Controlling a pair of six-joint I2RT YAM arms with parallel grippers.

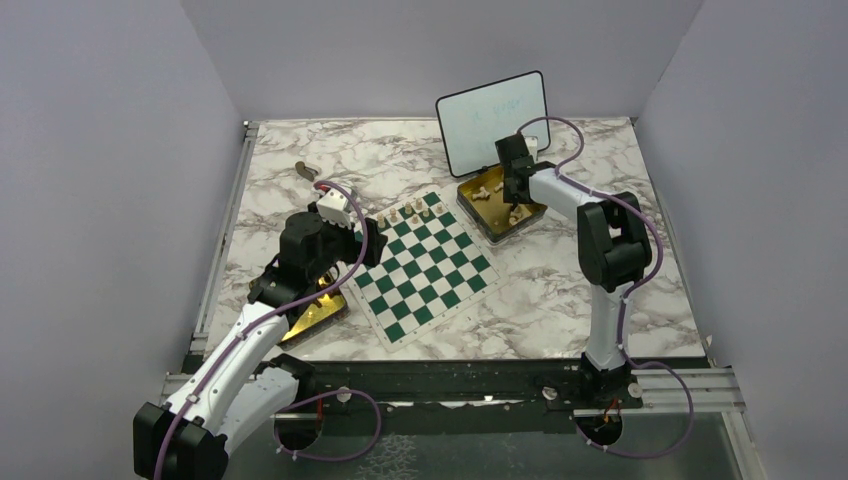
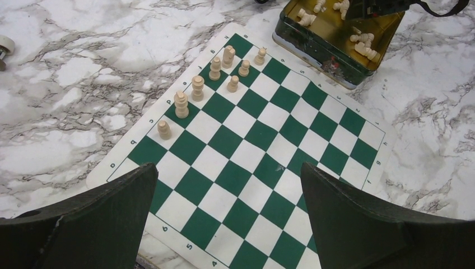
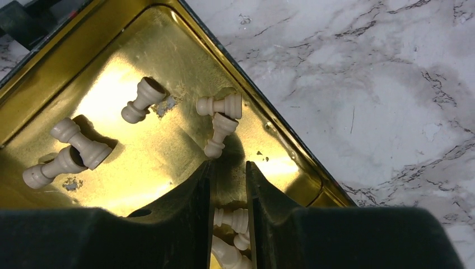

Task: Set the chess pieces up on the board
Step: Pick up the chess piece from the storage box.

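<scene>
Eight pale chess pieces (image 2: 198, 88) are standing upright on the board (image 1: 430, 290), crowding its far-left edge in two short rows, while the other green and white checks are showing uncovered. The board is lying flat in the middle of the marble table (image 1: 600, 170), turned so that one corner is pointing toward the arms, and its thin white border is running near a gold tin (image 3: 168, 56) at the far right without clearly touching it. Open marble is stretching to the right of the board and along its near side; grey walls are closing in on the left, far and right, and a small whiteboard (image 1: 492, 120) is leaning just beyond the tin. The left gripper (image 2: 227, 171) is hanging over the near-left part of the board with its jaws spread wide, holding nothing. The right gripper (image 3: 228, 165) is reaching down into the tin, its fingers drawn to a narrow slit; pale pieces are showing inside that slit close to the camera, but I cannot tell whether one is being pinched. Several more pale pieces are lying on their sides on the tin's gold floor. A second gold tin (image 1: 318, 315) is sitting mostly hidden under the left arm, and a small dark thing (image 1: 305, 170) at the far left is looking too tiny to identify.
</scene>
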